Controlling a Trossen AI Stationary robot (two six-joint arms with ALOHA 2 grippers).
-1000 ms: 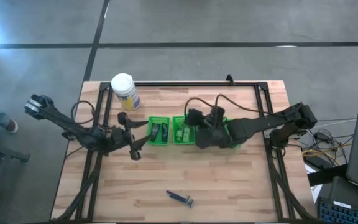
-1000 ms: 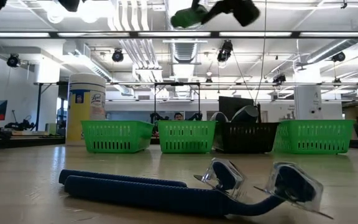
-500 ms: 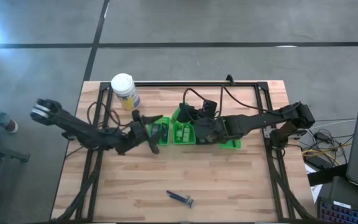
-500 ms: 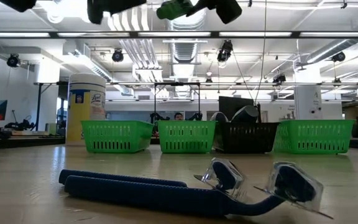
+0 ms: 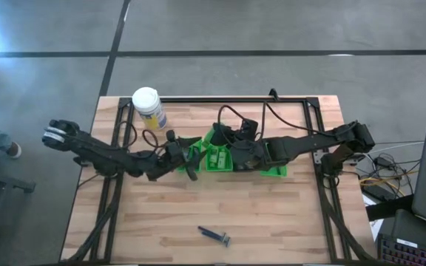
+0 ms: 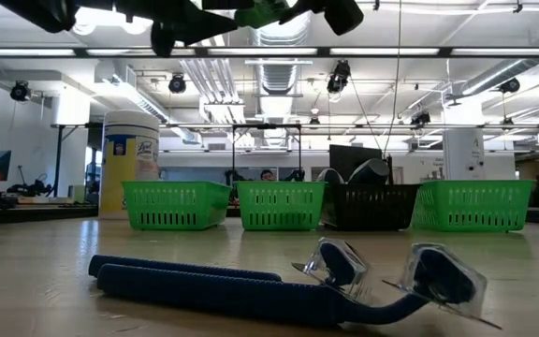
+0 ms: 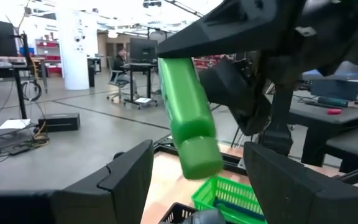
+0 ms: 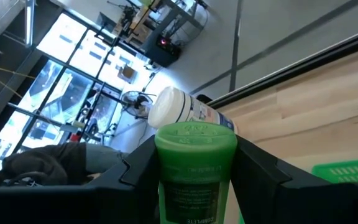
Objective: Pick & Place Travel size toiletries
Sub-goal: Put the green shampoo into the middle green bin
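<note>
- Both arms were dark, slender and jointed.
- Looped black cables ran over the right arm (image 5: 302, 146).
- The left arm (image 5: 98, 153) ended in a pale shoulder cap.

Both arms reach in toward the middle of the desk from opposite sides, held high above it. The left claw (image 5: 186, 157) points toward the right arm with its fingers (image 7: 126, 180) spread wide and nothing between them. The right claw (image 5: 226, 148) is clamped on a green bottle (image 8: 194, 163).
</note>
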